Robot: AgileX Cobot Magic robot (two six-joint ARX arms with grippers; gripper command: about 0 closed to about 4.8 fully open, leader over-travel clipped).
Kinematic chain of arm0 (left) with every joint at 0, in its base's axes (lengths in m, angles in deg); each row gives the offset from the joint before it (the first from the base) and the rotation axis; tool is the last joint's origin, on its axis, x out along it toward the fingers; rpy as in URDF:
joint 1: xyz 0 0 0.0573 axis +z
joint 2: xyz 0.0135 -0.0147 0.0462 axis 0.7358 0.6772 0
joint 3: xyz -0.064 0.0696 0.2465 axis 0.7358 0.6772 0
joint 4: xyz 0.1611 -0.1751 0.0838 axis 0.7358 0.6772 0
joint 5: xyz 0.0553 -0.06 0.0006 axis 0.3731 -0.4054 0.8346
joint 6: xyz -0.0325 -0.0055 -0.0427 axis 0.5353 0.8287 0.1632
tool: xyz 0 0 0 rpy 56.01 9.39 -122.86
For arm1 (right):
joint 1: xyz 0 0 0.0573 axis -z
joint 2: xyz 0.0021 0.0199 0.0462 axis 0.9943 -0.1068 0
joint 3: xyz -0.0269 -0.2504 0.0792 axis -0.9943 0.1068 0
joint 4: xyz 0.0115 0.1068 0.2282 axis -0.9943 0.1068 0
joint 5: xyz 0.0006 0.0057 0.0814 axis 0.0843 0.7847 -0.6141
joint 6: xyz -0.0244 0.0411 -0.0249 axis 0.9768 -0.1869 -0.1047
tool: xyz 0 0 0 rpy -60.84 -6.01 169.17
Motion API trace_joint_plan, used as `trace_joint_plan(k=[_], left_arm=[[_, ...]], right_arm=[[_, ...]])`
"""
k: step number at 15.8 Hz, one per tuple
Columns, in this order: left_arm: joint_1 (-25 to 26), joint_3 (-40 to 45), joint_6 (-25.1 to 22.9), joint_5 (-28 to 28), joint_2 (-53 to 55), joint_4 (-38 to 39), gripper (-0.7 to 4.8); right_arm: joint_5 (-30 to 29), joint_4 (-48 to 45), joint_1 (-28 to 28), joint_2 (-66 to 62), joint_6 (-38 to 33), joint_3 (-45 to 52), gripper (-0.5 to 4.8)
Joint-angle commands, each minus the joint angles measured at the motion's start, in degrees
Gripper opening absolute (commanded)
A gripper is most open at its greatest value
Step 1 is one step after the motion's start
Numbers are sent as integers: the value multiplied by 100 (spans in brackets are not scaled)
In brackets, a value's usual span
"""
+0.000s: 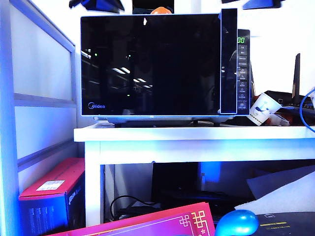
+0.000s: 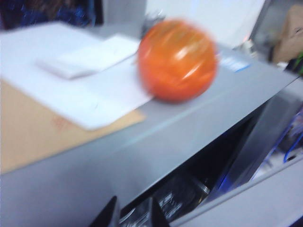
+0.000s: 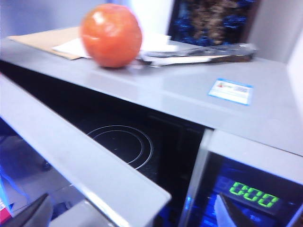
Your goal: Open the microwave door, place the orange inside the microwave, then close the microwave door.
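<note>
The black microwave [image 1: 162,64] stands on a white table [image 1: 197,133]. Its door [image 1: 147,64] is ajar: in the right wrist view the door's top edge [image 3: 85,161] swings out from the cavity, showing the glass turntable [image 3: 120,142] beside the green display [image 3: 253,194]. The orange [image 2: 177,60] [image 3: 111,35] rests on the microwave's grey top; only its tip [image 1: 160,10] shows in the exterior view. My left gripper [image 2: 132,217] is nearly shut above the top's front edge, short of the orange. My right gripper [image 3: 130,215] is open, its fingers either side of the door's free corner.
White papers [image 2: 90,56] and brown cardboard [image 2: 28,132] lie on the microwave's top by the orange, with a wrapped long object [image 3: 199,52] and a sticker [image 3: 230,91]. A paper cup [image 1: 263,107] sits right of the microwave. A red box [image 1: 51,189] stands below.
</note>
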Motion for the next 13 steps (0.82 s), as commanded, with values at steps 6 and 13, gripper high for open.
trace_joint_plan(k=[6, 13], left_arm=[[-11, -13, -26, -9, 284, 562, 94], [-11, -13, -26, -90, 280, 531, 94]], right_arm=[[2308, -402, -13, 37, 214, -31, 449], [2236, -555, -4, -616, 365, -33, 449]])
